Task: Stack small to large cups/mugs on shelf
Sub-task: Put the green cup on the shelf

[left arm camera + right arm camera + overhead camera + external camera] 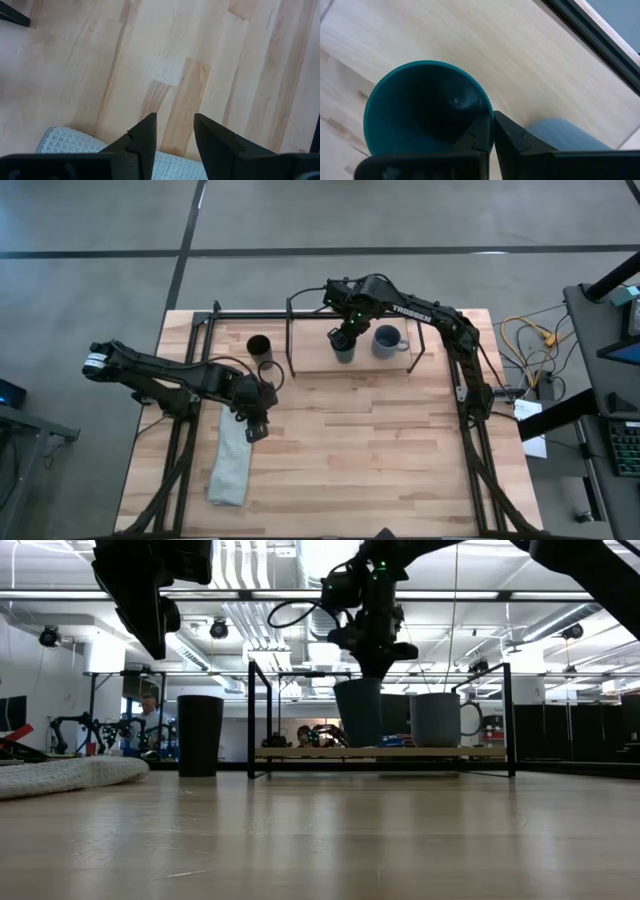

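Observation:
The dark teal cup [344, 350] [358, 712] stands on the shelf's pale board [300, 752], left of the grey-blue mug [386, 340] [437, 720] [565, 132], whose base is also on the board. My right gripper [343, 337] [492, 131] is above the cup, shut on it. The black tumbler [259, 347] [200, 735] stands upright on the table, left of the shelf [290, 330]. My left gripper [256, 426] [175, 131] hovers open over the upper end of a pale cloth, touching nothing. My right gripper pinches the teal cup's rim [487, 111] on the side facing the mug, one finger inside the cup and one outside. The fingers come from above, pointing down. The cup is upright, with its base at the level of the shelf board [358, 746].
A folded pale waffle cloth [230, 465] [60, 775] [75, 145] lies near the table's left front. The black table frame [215, 315] runs along the far and side edges. Bare wood spreads across the table's middle and right front.

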You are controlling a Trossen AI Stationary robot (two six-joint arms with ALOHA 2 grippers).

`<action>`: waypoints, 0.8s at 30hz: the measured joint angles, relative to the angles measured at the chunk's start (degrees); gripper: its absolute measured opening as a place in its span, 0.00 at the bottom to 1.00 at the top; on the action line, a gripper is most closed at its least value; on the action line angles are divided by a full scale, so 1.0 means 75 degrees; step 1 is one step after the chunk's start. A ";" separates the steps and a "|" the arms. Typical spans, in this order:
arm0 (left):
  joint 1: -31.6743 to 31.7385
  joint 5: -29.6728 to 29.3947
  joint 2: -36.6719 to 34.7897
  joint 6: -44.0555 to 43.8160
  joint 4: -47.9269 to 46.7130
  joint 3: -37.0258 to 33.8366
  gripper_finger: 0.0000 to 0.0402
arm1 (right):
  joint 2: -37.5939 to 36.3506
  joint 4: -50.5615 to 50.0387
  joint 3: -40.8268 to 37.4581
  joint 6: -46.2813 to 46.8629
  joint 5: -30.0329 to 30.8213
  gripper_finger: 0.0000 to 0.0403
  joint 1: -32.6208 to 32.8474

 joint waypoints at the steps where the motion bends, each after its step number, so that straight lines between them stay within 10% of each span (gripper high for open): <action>1: 0.0000 0.0000 0.0000 0.0000 0.0003 0.0000 0.29 | 0.0000 0.0079 -0.0012 -0.0001 -0.0004 0.02 0.0000; 24: 0.0000 0.0000 0.0000 0.0002 0.0178 0.0004 0.29 | 0.0006 -0.0002 -0.0056 -0.0645 0.0224 0.06 -0.0219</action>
